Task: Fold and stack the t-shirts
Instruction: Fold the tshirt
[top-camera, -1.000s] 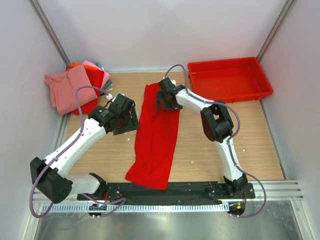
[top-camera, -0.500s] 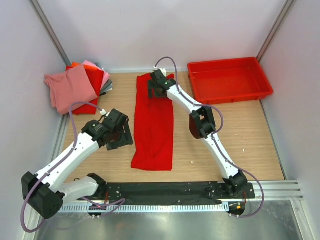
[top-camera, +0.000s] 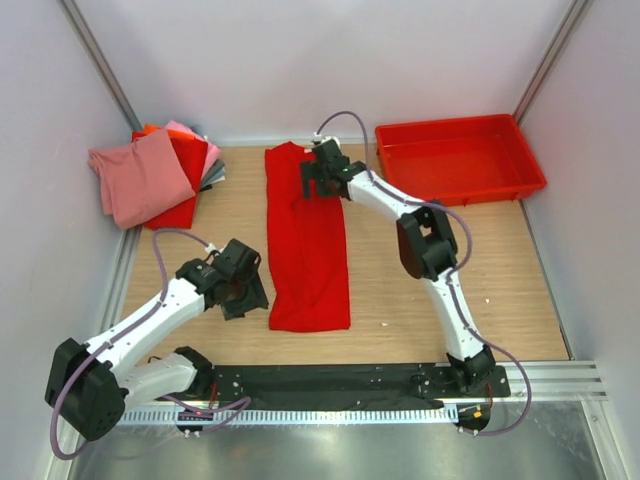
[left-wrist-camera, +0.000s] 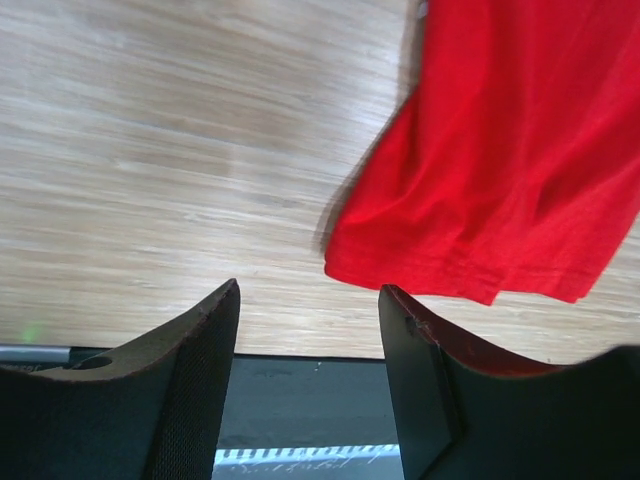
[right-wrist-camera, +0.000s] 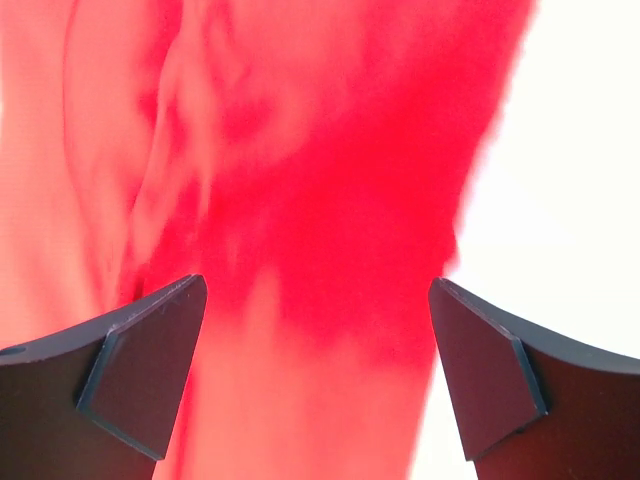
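Note:
A bright red t-shirt (top-camera: 308, 240) lies folded into a long strip down the middle of the table. Its near hem shows in the left wrist view (left-wrist-camera: 500, 170). My left gripper (top-camera: 243, 291) is open and empty, just left of the shirt's near end, jaws apart over bare wood. My right gripper (top-camera: 318, 176) is open over the shirt's far end; red cloth (right-wrist-camera: 300, 200) fills its view, below the spread jaws. A pile of folded shirts (top-camera: 165, 175) in dusty pink, red, orange and grey sits at the far left corner.
A rigid red plastic tray (top-camera: 462, 158) stands at the far right. Walls close in on the left, right and back. The black base rail (top-camera: 330, 385) runs along the table's near edge.
The red shirt has been straightened and laid flat, its top pulled toward the back. My left gripper has drawn back toward the near edge. My right gripper has opened over the far end.

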